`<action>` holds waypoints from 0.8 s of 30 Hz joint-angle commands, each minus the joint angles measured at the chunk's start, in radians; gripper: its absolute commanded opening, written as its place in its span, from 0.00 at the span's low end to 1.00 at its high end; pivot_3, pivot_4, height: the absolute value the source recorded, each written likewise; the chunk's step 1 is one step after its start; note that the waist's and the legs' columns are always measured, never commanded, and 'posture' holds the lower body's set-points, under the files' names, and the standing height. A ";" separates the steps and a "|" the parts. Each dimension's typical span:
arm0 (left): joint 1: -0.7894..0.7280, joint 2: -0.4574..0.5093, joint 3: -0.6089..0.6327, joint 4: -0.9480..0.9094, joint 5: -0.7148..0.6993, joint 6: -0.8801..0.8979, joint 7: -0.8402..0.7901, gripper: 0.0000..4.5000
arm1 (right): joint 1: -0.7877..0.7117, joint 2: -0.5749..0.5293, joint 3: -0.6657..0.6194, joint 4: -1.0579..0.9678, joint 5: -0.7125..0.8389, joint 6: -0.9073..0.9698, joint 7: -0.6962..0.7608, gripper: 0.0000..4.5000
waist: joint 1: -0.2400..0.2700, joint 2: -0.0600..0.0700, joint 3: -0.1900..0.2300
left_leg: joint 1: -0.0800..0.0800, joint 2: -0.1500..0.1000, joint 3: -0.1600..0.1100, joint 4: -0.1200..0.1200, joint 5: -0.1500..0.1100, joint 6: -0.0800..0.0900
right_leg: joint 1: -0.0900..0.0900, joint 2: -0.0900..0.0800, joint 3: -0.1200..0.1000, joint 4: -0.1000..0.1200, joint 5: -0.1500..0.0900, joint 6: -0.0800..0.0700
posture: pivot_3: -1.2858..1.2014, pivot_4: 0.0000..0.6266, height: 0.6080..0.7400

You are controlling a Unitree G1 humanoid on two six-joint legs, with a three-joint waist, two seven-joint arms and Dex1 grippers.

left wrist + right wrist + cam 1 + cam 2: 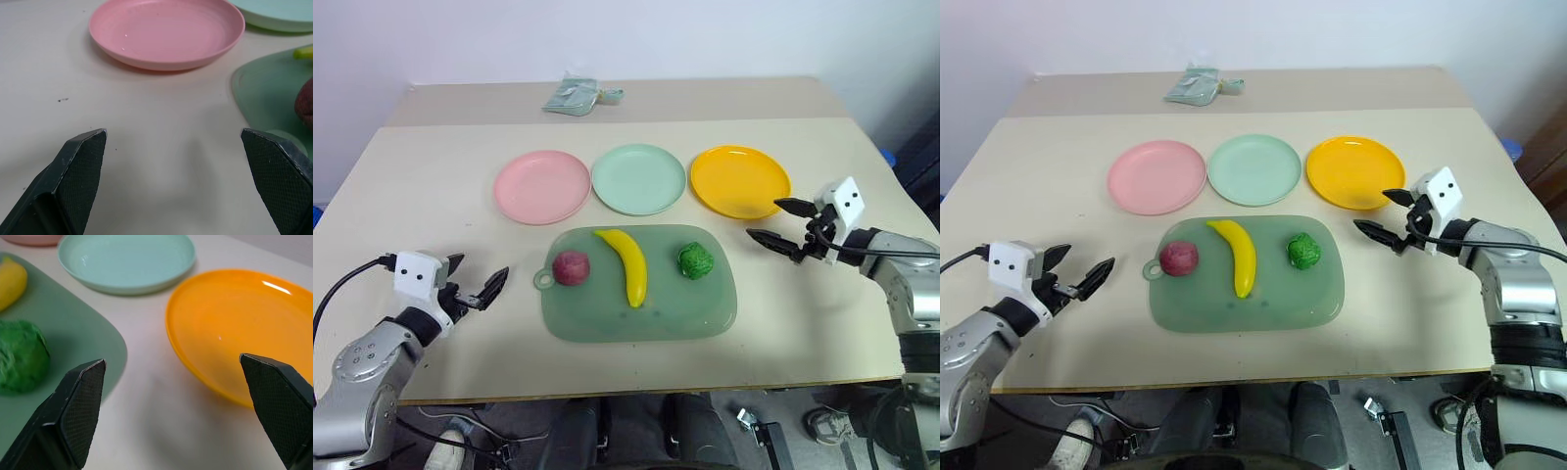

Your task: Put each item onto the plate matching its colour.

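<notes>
Fruit (571,267), banana (628,264) and broccoli (695,260) lie unsorted on the cutting board (705,318) near the table's front edge; left gripper (475,284) and right gripper (779,223), both spread wide and empty, flank it.

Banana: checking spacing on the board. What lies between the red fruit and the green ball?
The yellow banana lies between the red fruit and green ball, seen in both eye views.

Bright, even light (soft shadows)

Fruit (571,267), banana (628,264), broccoli (695,260), empty plates (638,179)
</notes>
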 commanded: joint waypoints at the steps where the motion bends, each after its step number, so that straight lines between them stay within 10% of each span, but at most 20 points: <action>1: -0.003 -0.011 0.001 -0.036 0.001 -0.007 0.020 1.00 | -0.031 0.011 -0.003 0.019 -0.013 -0.039 -0.001 0.99 | 0.000 0.000 0.000 | 0.000 0.000 0.000 0.000 0.000 0.000 | 0.000 0.000 0.000 0.000 0.000 0.000 | 0.52 0.24 1.00; 16: -0.102 -0.054 -0.041 -0.004 -0.019 -0.009 0.050 1.00 | -0.103 0.029 -0.029 0.243 -0.065 -0.190 -0.051 0.99 | 0.001 0.000 0.000 | 0.000 0.000 0.000 0.001 0.000 0.000 | 0.000 0.002 -0.001 0.001 0.000 0.000 | 0.52 0.24 1.00; 24: -0.298 -0.012 -0.133 0.128 -0.043 0.008 -0.082 1.00 | 0.031 0.027 -0.079 0.047 -0.020 -0.165 -0.086 0.99 | 0.001 0.000 0.000 | 0.000 0.000 0.001 0.001 0.000 0.000 | 0.001 0.003 -0.001 0.001 0.000 0.000 | 0.52 0.24 1.00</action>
